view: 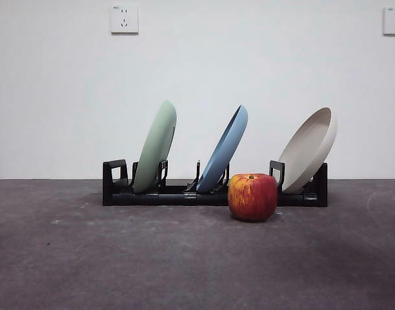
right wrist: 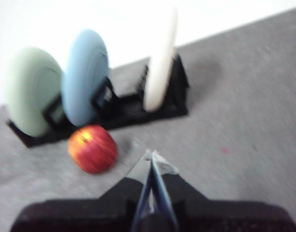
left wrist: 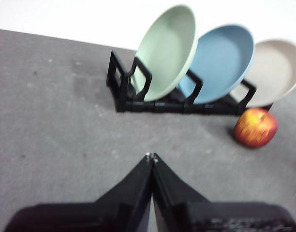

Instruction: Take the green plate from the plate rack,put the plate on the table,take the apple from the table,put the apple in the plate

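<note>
The rack [view: 213, 194] sits at mid-frame in the front view, on the table [view: 120, 265], against a white wall [view: 249, 64]. Three plates stand in it, all tilted toward the right of that frame: the green plate [view: 155, 147] in the left slots, a blue plate [view: 223, 150] in the middle, a beige plate [view: 308, 148] at the right end. The apple [view: 252, 197] rests on the table just in front of the rack, below the gap between the blue and beige plates; whether it touches the rack I cannot tell. Neither of my arms appears in the front view. My left gripper [left wrist: 151, 157] hangs above bare table, well short of the rack, jaws pressed together tip to tip and holding nothing. My right gripper [right wrist: 152, 155] also hangs above the table, the apple [right wrist: 92, 148] near it at centre left of that frame; this picture is blurred, but the jaws appear closed and empty.
</note>
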Controlling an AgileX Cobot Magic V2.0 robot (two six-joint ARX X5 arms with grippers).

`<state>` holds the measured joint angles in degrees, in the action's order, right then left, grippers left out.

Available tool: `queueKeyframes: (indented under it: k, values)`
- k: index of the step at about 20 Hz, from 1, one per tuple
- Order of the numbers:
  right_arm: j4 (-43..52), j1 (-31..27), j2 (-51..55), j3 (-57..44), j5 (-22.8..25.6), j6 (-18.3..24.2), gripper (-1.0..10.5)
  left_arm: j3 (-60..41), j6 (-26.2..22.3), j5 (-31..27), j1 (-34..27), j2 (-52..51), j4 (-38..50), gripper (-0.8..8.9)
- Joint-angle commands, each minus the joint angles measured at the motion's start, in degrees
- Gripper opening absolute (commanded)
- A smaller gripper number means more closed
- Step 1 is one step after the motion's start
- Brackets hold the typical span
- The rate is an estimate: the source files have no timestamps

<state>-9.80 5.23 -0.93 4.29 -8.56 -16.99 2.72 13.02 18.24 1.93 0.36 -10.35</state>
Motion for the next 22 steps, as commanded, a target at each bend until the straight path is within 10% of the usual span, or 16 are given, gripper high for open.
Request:
queueKeyframes:
  k: [1, 8, 22]
  values:
    - [0.2, 0.1, -1.6, 3.2, -0.6, -1.1, -0.1, 2.9, 3.6, 0.2, -0.1, -0.1, 0.2, -0.08]
    - [-4.4, 0.1, -11.0, 13.6, -4.0, -0.9, -0.1, 11.7, 3.7, 3.7, -0.1, 4.0, -6.5, -0.08]
    - [-34.4, 0.2, -33.2, 44.0, -14.1, 18.5, -0.1, 32.4, -1.8, 15.6, -0.1, 24.7, -17.0, -0.08]
